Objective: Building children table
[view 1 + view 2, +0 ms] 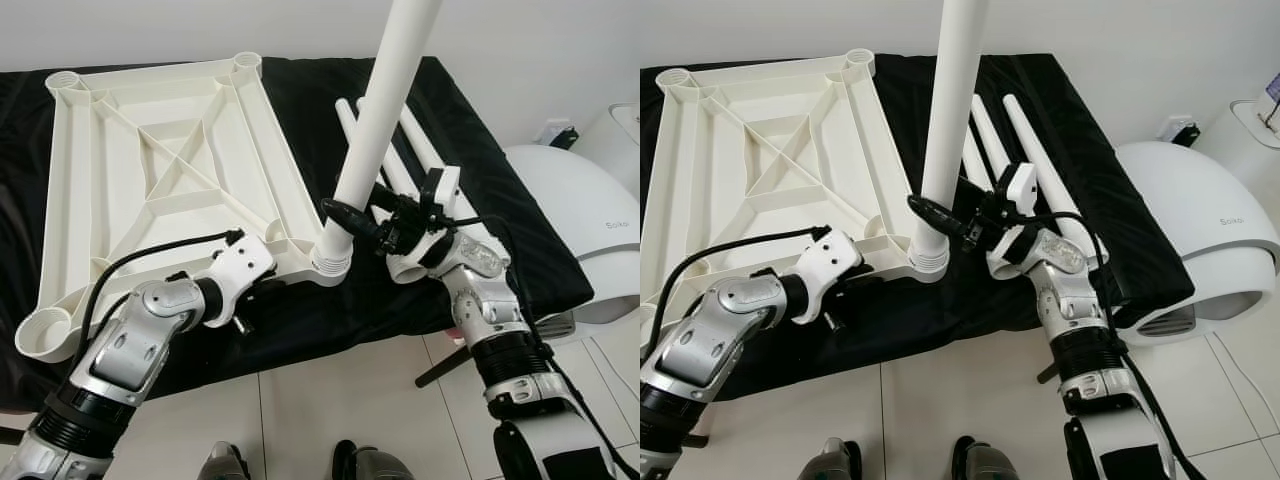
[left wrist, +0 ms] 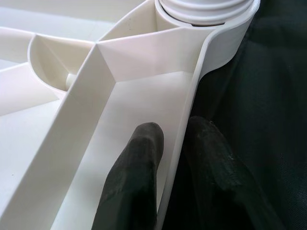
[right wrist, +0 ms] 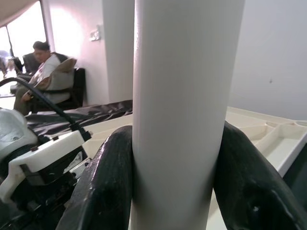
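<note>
- The white tabletop [image 1: 160,170] is lying upside down on a black-covered surface [image 1: 400,110].
- The left gripper [image 2: 170,158] is pinching the tabletop's near rim wall.
- The right gripper [image 1: 352,219] is clamping a white leg [image 1: 385,110] standing upright in the near-right corner socket [image 1: 330,263].
- Spare legs [image 1: 1025,150] are lying to the right.

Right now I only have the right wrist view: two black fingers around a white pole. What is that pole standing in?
Observer: The pole stands upright in a corner socket of the upside-down white tabletop.
Operator: What is the other arm doing?
Observer: The left gripper pinches the tabletop's edge wall beside that socket, one finger inside, one outside.
Operator: Any more legs left?
Observer: Spare legs lie on the black cloth behind the right gripper.
</note>
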{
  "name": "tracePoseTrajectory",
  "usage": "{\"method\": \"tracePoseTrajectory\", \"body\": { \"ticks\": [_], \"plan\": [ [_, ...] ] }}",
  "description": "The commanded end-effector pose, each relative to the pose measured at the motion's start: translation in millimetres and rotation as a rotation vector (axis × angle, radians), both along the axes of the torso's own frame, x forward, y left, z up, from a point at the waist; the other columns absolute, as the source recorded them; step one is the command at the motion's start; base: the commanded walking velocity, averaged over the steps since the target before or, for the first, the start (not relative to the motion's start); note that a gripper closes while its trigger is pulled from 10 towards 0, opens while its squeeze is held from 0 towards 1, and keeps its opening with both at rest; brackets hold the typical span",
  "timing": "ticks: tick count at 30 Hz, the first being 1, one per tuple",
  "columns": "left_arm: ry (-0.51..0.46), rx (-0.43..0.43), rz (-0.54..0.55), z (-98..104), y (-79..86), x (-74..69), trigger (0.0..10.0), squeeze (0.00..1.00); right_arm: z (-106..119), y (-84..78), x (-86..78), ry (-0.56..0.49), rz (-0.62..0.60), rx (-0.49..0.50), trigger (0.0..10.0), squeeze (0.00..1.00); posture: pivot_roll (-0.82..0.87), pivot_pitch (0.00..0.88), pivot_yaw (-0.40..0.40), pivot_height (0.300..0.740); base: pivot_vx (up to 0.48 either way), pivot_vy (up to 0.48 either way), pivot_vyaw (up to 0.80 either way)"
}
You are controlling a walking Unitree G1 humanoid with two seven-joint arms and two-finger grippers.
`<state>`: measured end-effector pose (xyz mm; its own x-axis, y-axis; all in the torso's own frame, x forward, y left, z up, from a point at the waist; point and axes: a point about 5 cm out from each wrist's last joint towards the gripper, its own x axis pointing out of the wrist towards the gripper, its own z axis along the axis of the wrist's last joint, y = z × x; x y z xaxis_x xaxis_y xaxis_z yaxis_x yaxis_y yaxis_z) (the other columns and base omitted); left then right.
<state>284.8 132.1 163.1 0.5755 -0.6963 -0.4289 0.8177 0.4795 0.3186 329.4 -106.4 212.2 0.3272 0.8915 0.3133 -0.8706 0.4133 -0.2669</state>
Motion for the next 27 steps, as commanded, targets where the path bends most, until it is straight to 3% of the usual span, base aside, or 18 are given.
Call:
{"method": "tracePoseTrajectory", "body": {
  "ticks": [1,6,13,27],
  "plan": [
    [0.014,0.002,-0.042,-2,-5.1,-5.1,10.0,0.00,-43,-10.1,2.2,0.193,-0.044,-0.132,10.0,0.00,0.07,0.197,-0.047,0.740,0.000,0.000,0.00],
    [0.014,0.000,-0.041,-2,-5.6,-5.7,10.0,0.00,-40,-7.1,3.9,0.179,-0.029,-0.147,10.0,0.00,0.08,0.197,-0.054,0.740,0.000,0.000,0.00],
    [0.016,0.001,-0.031,-2,-3.5,-8.0,10.0,0.00,-55,-9.4,-0.4,0.230,-0.048,-0.152,10.0,0.00,0.08,0.197,-0.057,0.740,0.000,0.000,0.00],
    [0.014,0.004,-0.031,-1,-3.0,-7.5,10.0,0.00,-61,-13.2,-4.9,0.255,-0.107,-0.114,10.0,0.00,0.07,0.198,-0.053,0.740,0.000,0.000,0.00]
  ]
}}
